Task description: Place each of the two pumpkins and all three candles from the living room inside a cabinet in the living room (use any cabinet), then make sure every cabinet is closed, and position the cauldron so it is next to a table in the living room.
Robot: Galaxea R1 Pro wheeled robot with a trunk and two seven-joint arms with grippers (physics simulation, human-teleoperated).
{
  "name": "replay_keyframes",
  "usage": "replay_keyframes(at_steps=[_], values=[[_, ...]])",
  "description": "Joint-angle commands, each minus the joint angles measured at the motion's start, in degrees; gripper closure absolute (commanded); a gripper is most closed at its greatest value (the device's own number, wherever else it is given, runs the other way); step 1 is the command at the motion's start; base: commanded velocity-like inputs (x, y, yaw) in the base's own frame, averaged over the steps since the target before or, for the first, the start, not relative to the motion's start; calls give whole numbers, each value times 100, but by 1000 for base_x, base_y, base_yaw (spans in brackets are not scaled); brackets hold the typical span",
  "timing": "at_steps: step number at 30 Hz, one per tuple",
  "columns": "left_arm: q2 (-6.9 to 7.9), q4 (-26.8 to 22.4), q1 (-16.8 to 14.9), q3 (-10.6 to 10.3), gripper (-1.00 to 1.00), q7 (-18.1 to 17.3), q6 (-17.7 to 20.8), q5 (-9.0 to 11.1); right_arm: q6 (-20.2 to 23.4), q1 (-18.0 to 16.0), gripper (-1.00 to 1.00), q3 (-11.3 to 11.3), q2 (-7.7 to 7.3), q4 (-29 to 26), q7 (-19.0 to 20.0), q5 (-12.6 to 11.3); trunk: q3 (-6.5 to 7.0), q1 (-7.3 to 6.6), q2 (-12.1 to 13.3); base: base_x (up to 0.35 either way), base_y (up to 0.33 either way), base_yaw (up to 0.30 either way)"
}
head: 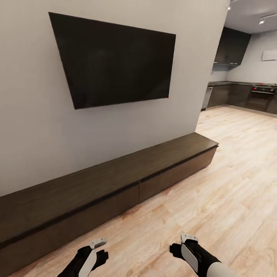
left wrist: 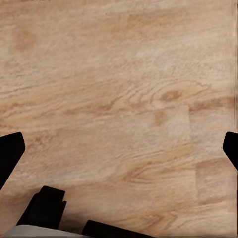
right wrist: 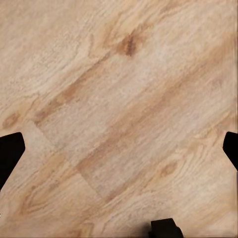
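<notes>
Two grippers: both low in the head view, hanging over bare floor in front of the cabinet.
Left gripper [left wrist: 119, 148]: fingers spread wide, tips at opposite sides of the left wrist view, nothing between them; released. Seen in the head view at [head: 93, 256].
Right gripper [right wrist: 119, 148]: fingers likewise spread wide in the right wrist view, nothing held; released. Seen in the head view at [head: 184, 248].
Cabinet [head: 115, 184]: long low dark-brown unit standing against the grey wall, running from the near left to the far right. Flat top bare. Fronts flush and closed; a vertical seam between two fronts about mid-length.
Television [head: 115, 63]: dark flat screen mounted on the wall above the cabinet.
Floor [head: 215, 200]: light wood planks; fills the ground under both wrist cameras.
Kitchen [head: 246, 92]: far right, past the wall's end; dark lower cabinets along the back, a dark wall cabinet above.
Pumpkins, candles, cauldron: cannot locate from these views.
</notes>
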Motion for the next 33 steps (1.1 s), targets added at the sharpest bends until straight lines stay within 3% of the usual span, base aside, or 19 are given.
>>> replay_keyframes(at_steps=[1,5,9,33], values=[[2,0,-1,0,-100,-2,-5,2,-5,-1,-100,-104,0,5,-2,-1,16,-23,42,0,0,-274],[6,0,1,0,-100,-5,-15,2,-8,1,-100,-527,0,11,-5,5,79,-111,202,0,0,-274],[7,0,-1,0,-100,-2,-17,3,-9,4,-100,-687,-2,13,-8,6,144,-198,362,0,0,-275],[11,9,0,0,-100,-9,-62,2,-44,5,-100,-735,0,74,-4,7,573,-725,1325,0,0,-278]])
